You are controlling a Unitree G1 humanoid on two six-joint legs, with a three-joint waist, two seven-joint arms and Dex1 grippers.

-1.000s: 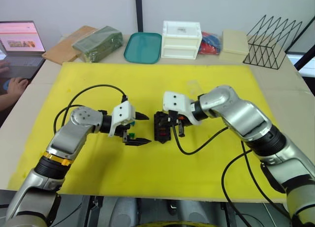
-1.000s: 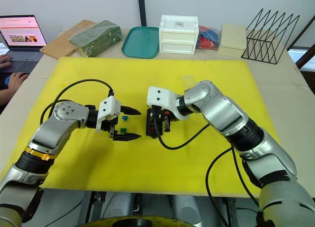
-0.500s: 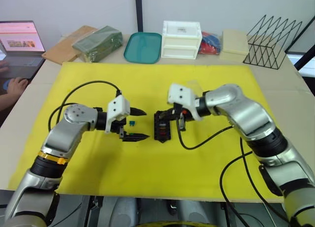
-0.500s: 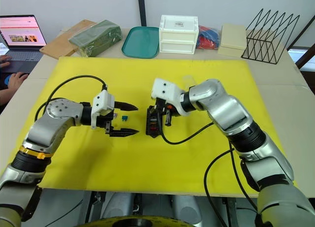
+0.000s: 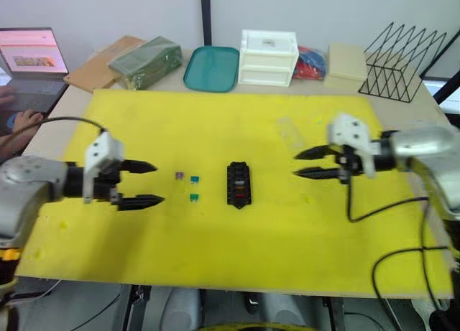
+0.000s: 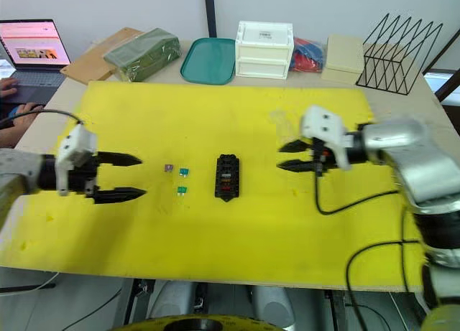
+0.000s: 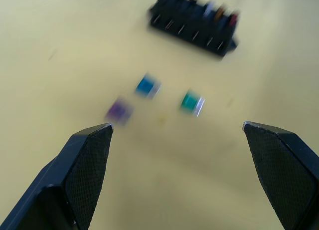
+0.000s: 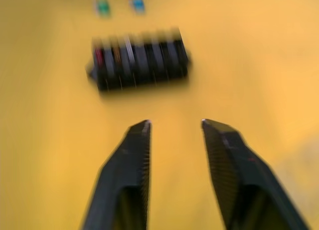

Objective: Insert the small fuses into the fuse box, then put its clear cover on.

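Black rectangular slotted fuse box [image 5: 238, 184] mid-mat, long axis running away from robot. Three loose blade fuses, purple [image 5: 179, 175], blue [image 5: 195, 179], green [image 5: 193, 197], just left of it. Left gripper [image 5: 146, 183] nearer, fingers wide apart. Right gripper [image 5: 305, 164] parted, empty. Clear cover [image 5: 291, 134] faint, edges unclear.

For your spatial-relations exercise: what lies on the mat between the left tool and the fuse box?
Three loose fuses lie between the left tool and the fuse box, seen in the right eye view.
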